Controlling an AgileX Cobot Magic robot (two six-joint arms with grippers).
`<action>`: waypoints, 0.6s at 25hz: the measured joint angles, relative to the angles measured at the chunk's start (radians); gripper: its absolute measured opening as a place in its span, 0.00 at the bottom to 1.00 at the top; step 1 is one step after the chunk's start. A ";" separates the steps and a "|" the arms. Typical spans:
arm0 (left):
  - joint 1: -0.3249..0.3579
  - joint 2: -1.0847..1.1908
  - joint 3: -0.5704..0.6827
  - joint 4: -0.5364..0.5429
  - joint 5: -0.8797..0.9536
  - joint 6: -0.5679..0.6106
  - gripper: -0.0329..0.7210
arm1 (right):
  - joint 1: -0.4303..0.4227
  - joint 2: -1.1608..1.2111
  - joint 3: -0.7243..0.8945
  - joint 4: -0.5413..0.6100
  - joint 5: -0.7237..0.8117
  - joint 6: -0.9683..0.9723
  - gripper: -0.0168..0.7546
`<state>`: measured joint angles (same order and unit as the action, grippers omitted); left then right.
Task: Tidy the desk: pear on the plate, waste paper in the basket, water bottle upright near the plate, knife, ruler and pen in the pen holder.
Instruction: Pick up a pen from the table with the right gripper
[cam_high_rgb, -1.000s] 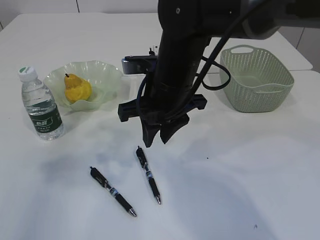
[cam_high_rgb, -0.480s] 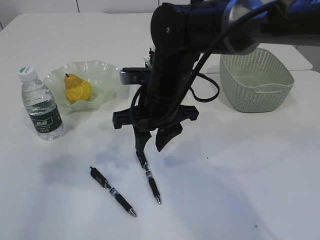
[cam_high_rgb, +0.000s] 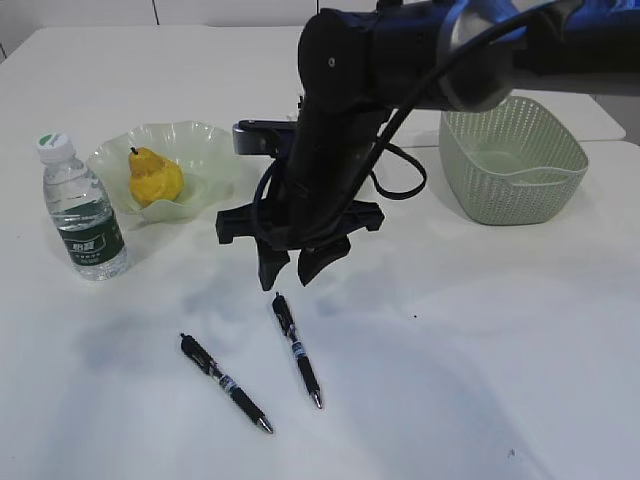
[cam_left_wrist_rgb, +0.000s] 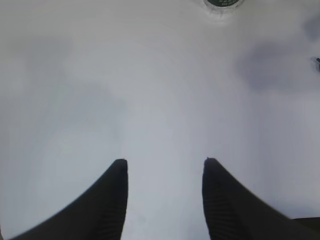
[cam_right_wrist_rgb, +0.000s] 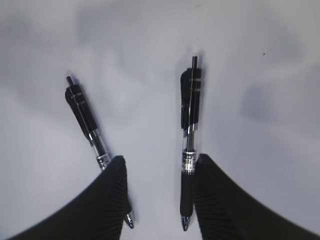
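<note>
Two black pens lie on the white desk (cam_high_rgb: 480, 360), one (cam_high_rgb: 297, 350) just below my right gripper (cam_high_rgb: 288, 279) and another (cam_high_rgb: 225, 383) to its left. My right gripper (cam_right_wrist_rgb: 162, 159) hangs open above them; the near pen (cam_right_wrist_rgb: 190, 125) lies along the inside of one finger, ungripped, and the other pen (cam_right_wrist_rgb: 85, 115) passes under the other finger. The yellow pear (cam_high_rgb: 154, 178) sits in the green plate (cam_high_rgb: 215, 145). The water bottle (cam_high_rgb: 84, 212) stands upright left of the plate. My left gripper (cam_left_wrist_rgb: 165, 161) is open over bare desk. Knife, ruler, waste paper and pen holder are out of view.
The grey-green basket (cam_high_rgb: 512, 160) stands at the back right. The right arm's dark body (cam_high_rgb: 350, 120) blocks the desk's middle back. The bottle's edge (cam_left_wrist_rgb: 222, 4) shows at the top of the left wrist view.
My right gripper came down over the near pen, shifted left, and its jaws spread wider. Both pens lie where they were.
</note>
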<state>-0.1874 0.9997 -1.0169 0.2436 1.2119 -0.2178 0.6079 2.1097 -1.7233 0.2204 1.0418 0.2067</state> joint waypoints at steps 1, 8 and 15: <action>0.000 0.000 0.000 0.000 0.000 0.000 0.49 | 0.000 0.007 -0.007 -0.010 0.000 0.000 0.48; 0.000 0.000 0.000 0.000 0.000 0.000 0.49 | 0.000 0.074 -0.087 -0.027 0.026 0.001 0.48; 0.000 0.000 0.000 0.000 0.000 0.000 0.49 | 0.000 0.143 -0.137 -0.043 0.100 0.008 0.48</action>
<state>-0.1874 0.9997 -1.0169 0.2436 1.2117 -0.2178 0.6079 2.2530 -1.8607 0.1771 1.1414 0.2143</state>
